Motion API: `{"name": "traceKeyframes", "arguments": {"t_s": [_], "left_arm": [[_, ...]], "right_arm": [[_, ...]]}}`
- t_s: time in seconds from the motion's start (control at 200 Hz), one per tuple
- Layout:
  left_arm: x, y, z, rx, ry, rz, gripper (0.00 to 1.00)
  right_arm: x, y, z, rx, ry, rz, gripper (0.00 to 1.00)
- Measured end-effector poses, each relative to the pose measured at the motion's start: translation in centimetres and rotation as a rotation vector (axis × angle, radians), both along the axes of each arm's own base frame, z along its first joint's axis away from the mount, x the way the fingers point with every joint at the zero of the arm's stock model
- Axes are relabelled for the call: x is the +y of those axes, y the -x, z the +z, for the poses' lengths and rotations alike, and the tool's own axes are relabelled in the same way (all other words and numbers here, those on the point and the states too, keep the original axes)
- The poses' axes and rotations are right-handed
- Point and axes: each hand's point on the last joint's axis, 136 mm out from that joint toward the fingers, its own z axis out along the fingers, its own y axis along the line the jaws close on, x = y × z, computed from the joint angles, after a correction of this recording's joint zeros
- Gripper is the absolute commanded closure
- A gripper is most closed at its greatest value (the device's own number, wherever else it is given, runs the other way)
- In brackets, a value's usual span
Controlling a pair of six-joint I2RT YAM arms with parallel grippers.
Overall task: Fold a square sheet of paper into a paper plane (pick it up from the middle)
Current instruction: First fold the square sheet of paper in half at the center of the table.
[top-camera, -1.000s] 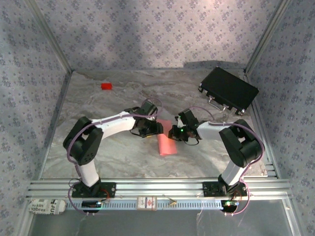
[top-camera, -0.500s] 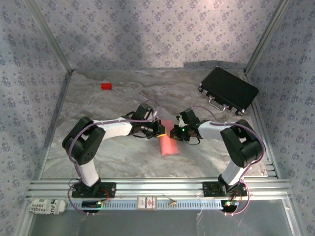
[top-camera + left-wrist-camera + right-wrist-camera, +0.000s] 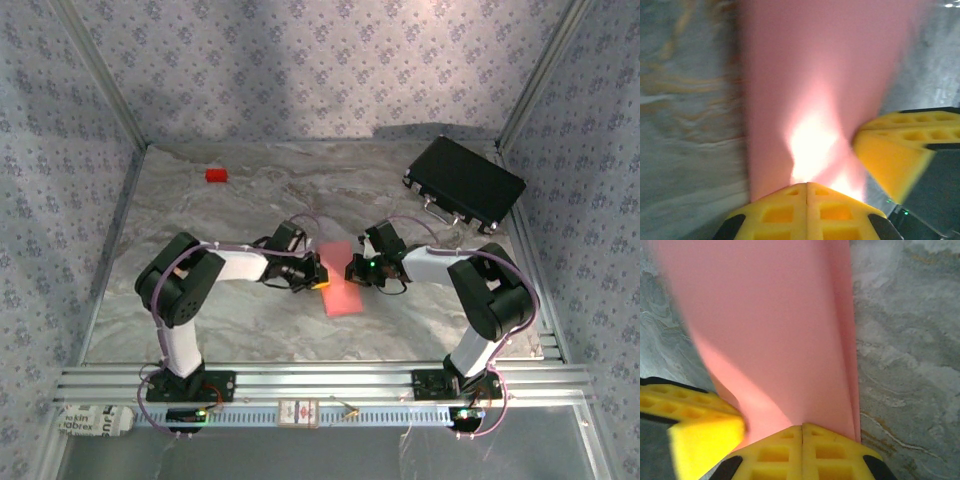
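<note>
The bench point(image 3: 250, 320) is a flat surface covered in a grey, marbled sheet with pale swirling veins, and the cover ripples slightly along the far edge. A small bright red block point(image 3: 215, 175) lies in the far-left corner, well apart from everything else. A black rectangular case point(image 3: 465, 183) lies flat in the far-right corner, turned at an angle to the bench edges. Over the middle is a folded salmon-pink sheet of paper point(image 3: 342, 292). Its near end looks low against the marbling, but whether it touches cannot be told. Grooved aluminium rails point(image 3: 320, 380) run along the near edge.
</note>
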Motion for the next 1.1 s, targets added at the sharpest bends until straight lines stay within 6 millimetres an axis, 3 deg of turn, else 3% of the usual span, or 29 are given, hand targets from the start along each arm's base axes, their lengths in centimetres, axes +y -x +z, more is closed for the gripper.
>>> {"name": "traceKeyframes", "arguments": {"t_s": [0.37,0.68,0.884,1.104], "left_arm": [[0.6,-0.2,0.1,-0.033,-0.028,-0.006,1.0],[-0.1,-2.1,2.1,-0.063,0.013,0.005,1.0],[0.5,-2.8,0.1,-0.028,-0.005,0.022,1.0],[0.8,-3.0,0.1,-0.043,-0.015,0.008,1.0]], "right_arm": [[0.0,0.0,0.0,0.0,0.0,0.0,1.0],[0.0,0.0,0.0,0.0,0.001,0.0,1.0],[0.0,0.0,0.0,0.0,0.001,0.0,1.0],[0.0,0.0,0.0,0.0,0.001,0.0,1.0]]}}
